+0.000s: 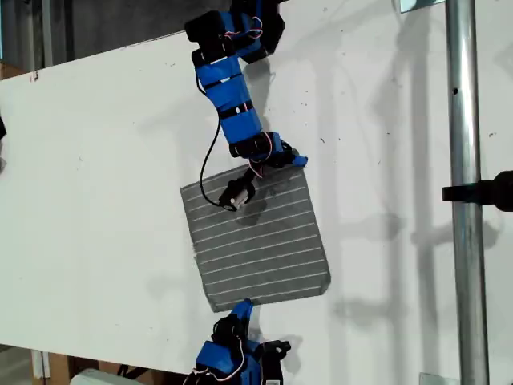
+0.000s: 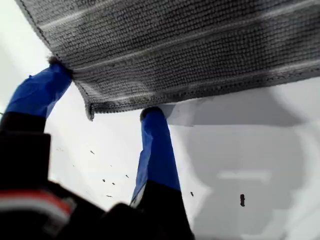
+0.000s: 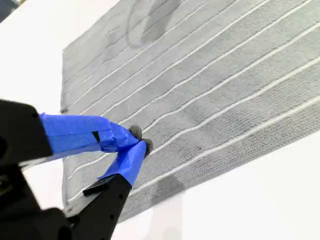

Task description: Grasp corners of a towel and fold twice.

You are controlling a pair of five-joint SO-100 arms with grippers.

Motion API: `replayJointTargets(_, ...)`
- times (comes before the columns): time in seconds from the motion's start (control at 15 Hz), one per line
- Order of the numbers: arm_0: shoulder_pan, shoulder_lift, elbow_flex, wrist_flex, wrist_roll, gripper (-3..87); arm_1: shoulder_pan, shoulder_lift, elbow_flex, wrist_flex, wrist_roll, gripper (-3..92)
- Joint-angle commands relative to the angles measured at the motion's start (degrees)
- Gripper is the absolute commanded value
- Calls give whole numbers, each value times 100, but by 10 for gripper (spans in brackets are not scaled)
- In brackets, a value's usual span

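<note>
While the thin gray white-striped towel (image 1: 260,241) lies flat in the middle of the white table (image 1: 96,200), the exterior view shows you my first tool (image 1: 290,157) at the cloth's far corner (image 1: 303,166) on that view's right. My second tool (image 1: 243,305) touches the near edge beside the corner on that view's left.

You see in the first wrist view my first tool (image 2: 102,92) spread wide astride that corner (image 2: 91,111). One blue-taped finger (image 2: 42,87) is at the edge, and the other (image 2: 157,150) sits at the hem.

You find in the second wrist view my second tool (image 3: 141,140) with its tips pressed together over the towel (image 3: 210,85). No cloth is nipped between them.
</note>
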Motion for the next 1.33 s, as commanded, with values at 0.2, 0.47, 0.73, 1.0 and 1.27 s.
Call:
replayJointTargets(0.2, 1415, -5054, -3340, -466, -62, 75, 88, 352, -439, 114, -62, 105)
replayJointTargets(0.47, 1881, -6319, -4711, 167, -264, 84, 79, 255, -404, 44, -70, -1)
replayJointTargets(0.73, 2329, -7515, -6680, 1274, 817, 123, 35, 246, -396, 18, -70, -1)
replayJointTargets(1.0, 2733, -7479, -6548, 642, 1169, 366, 18, 246, -396, 26, -70, -1)
replayJointTargets(1.27, 2962, -7699, -5493, -387, 984, 376, 9, 281, -404, 35, -35, -1)
